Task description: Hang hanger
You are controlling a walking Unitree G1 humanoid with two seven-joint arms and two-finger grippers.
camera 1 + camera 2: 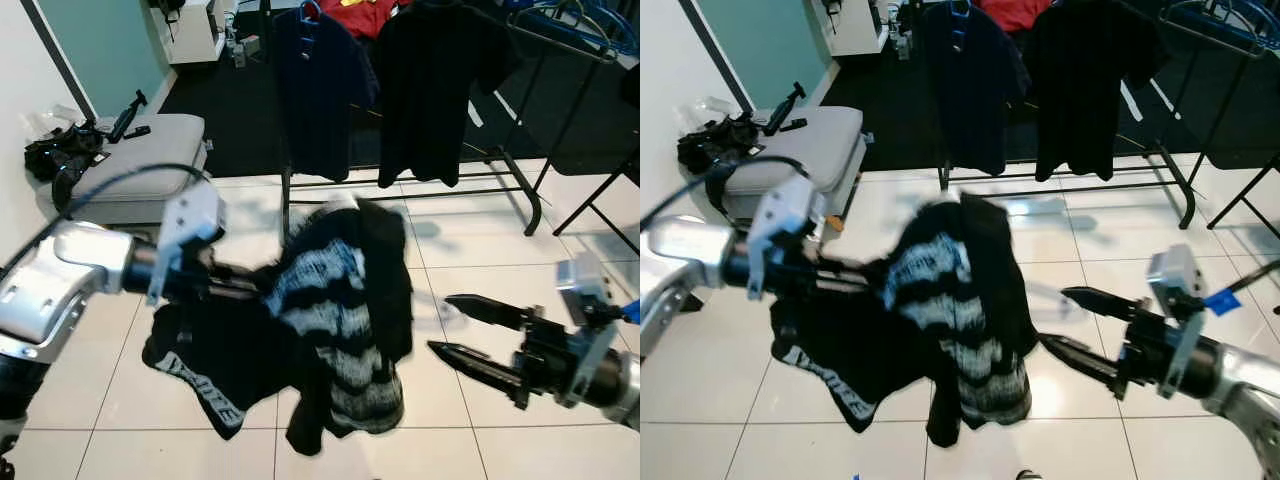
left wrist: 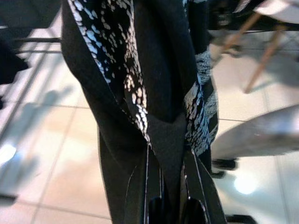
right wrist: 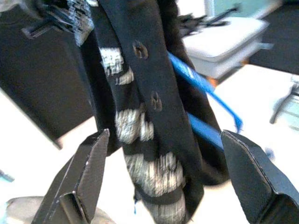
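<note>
Garment in hand, a Unitree G1 humanoid stands on white floor tiles point(image 1: 460, 250) short of a black clothes rack point(image 1: 520, 190). Its left pincer point(image 2: 167, 186) is clamped on a fold of a black-and-white striped cardigan point(image 1: 340, 330), holding it up in mid-air ahead of its chest, with a black printed part of it drooping beneath the same arm. A blue hanger point(image 3: 205, 116) runs through the cardigan, seen past its button placket in the right wrist view. The right pincer point(image 1: 478, 335) waits just beside the cloth with fingers wide apart, gripping nothing. A dark shirt point(image 1: 320, 90) and a black shirt point(image 1: 430, 90) already hang on the rack; a grey padded stool point(image 1: 140, 165) stands well apart near the wall. The carrying step appears under way. The next move likely calls for closing on the rack, finding the hanger's hook, which cannot be made out here, and lifting it over the rail.
</note>
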